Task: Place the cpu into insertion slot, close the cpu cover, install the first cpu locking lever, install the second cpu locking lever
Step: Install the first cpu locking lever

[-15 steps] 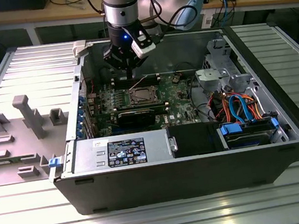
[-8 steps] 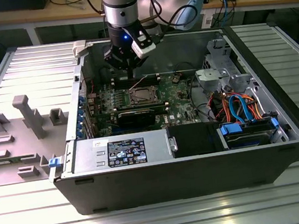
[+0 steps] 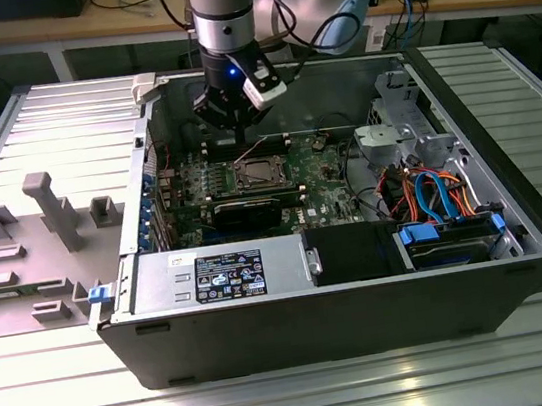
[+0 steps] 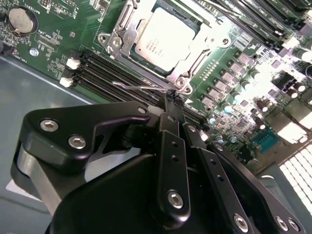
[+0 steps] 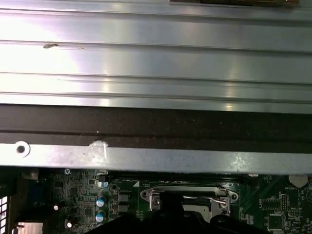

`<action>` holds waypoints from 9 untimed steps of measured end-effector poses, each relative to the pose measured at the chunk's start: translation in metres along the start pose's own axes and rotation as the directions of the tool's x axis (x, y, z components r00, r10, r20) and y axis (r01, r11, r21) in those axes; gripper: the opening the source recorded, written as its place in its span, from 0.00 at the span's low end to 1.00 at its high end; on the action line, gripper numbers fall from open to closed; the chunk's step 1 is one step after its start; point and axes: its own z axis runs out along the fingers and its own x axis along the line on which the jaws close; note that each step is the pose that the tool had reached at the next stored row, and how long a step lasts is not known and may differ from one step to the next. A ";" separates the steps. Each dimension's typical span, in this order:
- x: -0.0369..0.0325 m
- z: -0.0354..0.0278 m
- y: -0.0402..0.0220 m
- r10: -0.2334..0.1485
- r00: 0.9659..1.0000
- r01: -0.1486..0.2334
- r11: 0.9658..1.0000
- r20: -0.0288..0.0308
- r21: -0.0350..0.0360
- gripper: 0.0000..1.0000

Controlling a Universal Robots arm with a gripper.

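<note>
The cpu point(image 4: 163, 36), a flat silver-grey square, lies in the insertion slot point(image 3: 257, 174) on the green board. The cpu cover point(image 4: 194, 62), a silver frame with a square window, is folded down flat around the chip. A thin wire locking lever point(image 4: 139, 87) juts out sideways along the socket's near edge; it also shows in the first wrist view as a locking lever point(image 5: 207, 199). My gripper point(image 4: 170, 99) is shut, its black fingers point(image 4: 171, 146) pressed together with the tips near that lever's hinged end. In the exterior view the gripper point(image 3: 240, 130) hangs just behind the socket.
The open computer case point(image 3: 296, 310) lies on a ribbed metal table point(image 3: 75, 392). Black memory slots point(image 4: 105, 70) run beside the socket. A power supply point(image 3: 225, 273), drive bays with blue and orange cables point(image 3: 432, 196) and a grey fixture block point(image 3: 50, 209) surround the work area.
</note>
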 end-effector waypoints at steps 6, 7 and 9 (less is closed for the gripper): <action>-0.0045 0.0049 0.0013 0.000 1.000 0.000 1.000 0.000 0.000 0.11; -0.0058 0.0061 0.0020 0.000 1.000 0.000 1.000 0.000 0.000 0.11; -0.0076 0.0073 0.0032 0.000 1.000 0.000 1.000 0.000 0.000 0.11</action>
